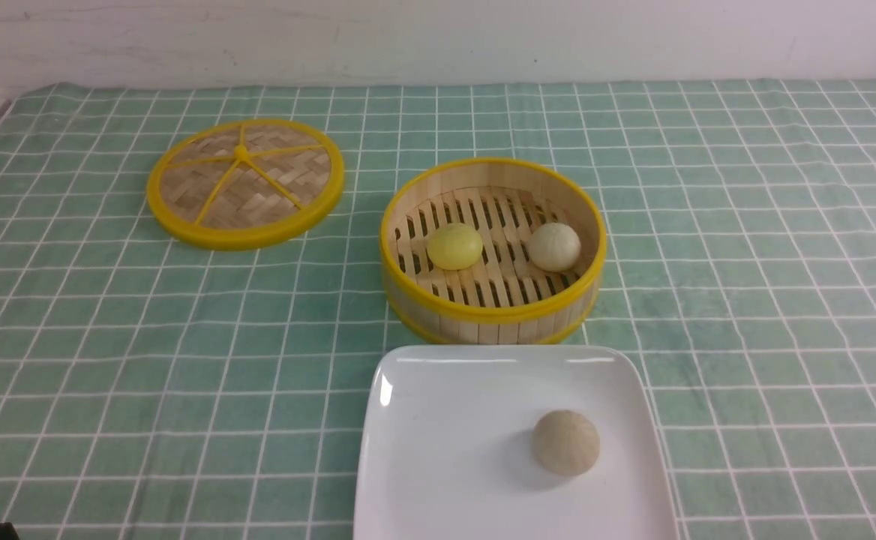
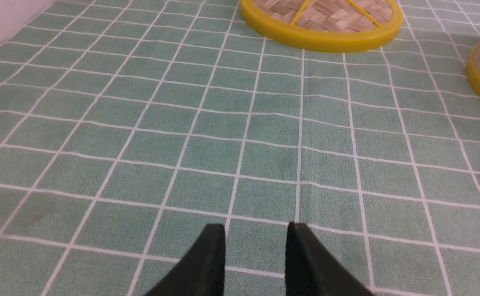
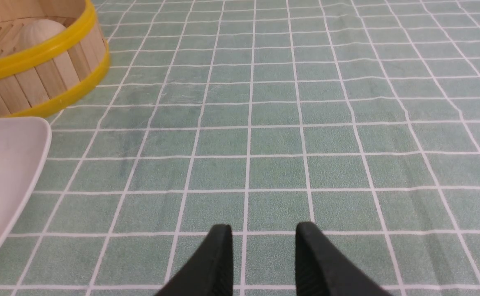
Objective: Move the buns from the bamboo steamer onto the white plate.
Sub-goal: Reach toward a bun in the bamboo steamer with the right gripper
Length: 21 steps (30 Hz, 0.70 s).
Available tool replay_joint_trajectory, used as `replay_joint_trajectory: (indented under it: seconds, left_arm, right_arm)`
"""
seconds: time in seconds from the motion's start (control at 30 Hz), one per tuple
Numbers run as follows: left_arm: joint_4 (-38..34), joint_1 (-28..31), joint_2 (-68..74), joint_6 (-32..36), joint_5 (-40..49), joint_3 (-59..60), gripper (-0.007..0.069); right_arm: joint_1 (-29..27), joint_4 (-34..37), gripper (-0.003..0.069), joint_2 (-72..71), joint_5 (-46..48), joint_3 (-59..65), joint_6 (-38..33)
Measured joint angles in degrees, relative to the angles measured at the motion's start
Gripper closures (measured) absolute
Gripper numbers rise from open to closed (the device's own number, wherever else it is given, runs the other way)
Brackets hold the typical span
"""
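Note:
The bamboo steamer (image 1: 494,315) stands mid-table with its lid off. On its slatted floor lie a bright yellow bun (image 1: 454,246) on the left and a pale cream bun (image 1: 554,246) on the right. Directly in front of it is the white plate (image 1: 445,435), carrying a darker tan bun (image 1: 565,442) near its right side. My left gripper (image 2: 256,230) hovers open over bare cloth, short of the lid. My right gripper (image 3: 264,230) is open and empty over the cloth to the right of the plate (image 3: 5,164) and steamer (image 3: 38,78). Neither gripper's fingers show in the front view.
The flat woven lid (image 1: 245,182) with yellow rim and spokes lies at the back left, and its near rim shows as the lid (image 2: 318,37) in the left wrist view. A green checked cloth (image 1: 745,262) covers the table up to the white wall behind.

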Motion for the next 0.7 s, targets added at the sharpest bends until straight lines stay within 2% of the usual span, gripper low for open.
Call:
replay_joint_trajectory:
  seconds: [0.47, 0.57, 0.67, 0.7]
  left_arm:
    - [-0.76, 0.0, 0.0, -1.27, 0.0, 0.0, 0.0384]
    - [-12.99, 0.0, 0.0, -10.92, -0.55, 0.0, 0.0384]
    - [-26.35, 0.0, 0.0, -20.58, -0.95, 0.14, 0.0384]
    - [-28.85, 0.0, 0.0, -22.41, -1.13, 0.14, 0.0384]
  right_arm:
    - [0.0, -0.76, 0.0419, 0.0, -0.08, 0.0, 0.13]
    - [0.0, 4.83, 0.0419, 0.0, -2.07, 0.24, 4.34]
    - [0.0, 16.97, 0.0419, 0.0, -5.06, 0.53, 13.13]
    - [0.0, 20.61, 0.0419, 0.0, -5.71, 0.53, 15.36]
